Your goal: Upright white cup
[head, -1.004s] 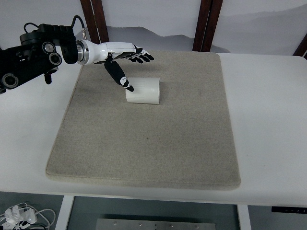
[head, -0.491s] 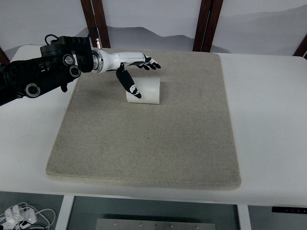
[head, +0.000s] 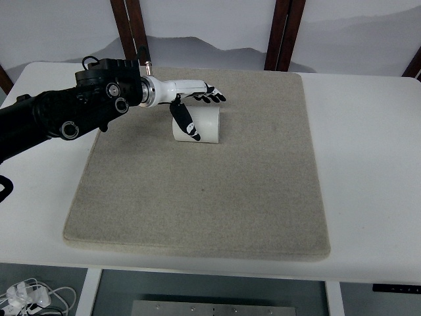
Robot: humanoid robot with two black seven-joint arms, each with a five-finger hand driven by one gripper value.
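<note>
Since the earlier frames, the left arm (head: 62,118) is seen further in over the table, and the left hand (head: 194,99) has been brought from the cup's left end to a place directly over the white cup (head: 200,125). The cup itself is found unchanged in position. It lies on its side on the far-middle part of the grey felt mat (head: 210,191), its axis running roughly left to right. The mat is spread on the white table (head: 368,164).

The hand is held spread: the four fingers (head: 212,97) are stretched out flat above the cup's far upper side, and the thumb (head: 186,120) is pointed downward across the cup's near face, its dark tip seen low against the white wall. The cup is thus bracketed between thumb and fingers, yet no closed grip is shown; whether the thumb is touching the wall cannot be told.

Dark wooden posts (head: 283,33) are seen beyond the table's far edge.
</note>
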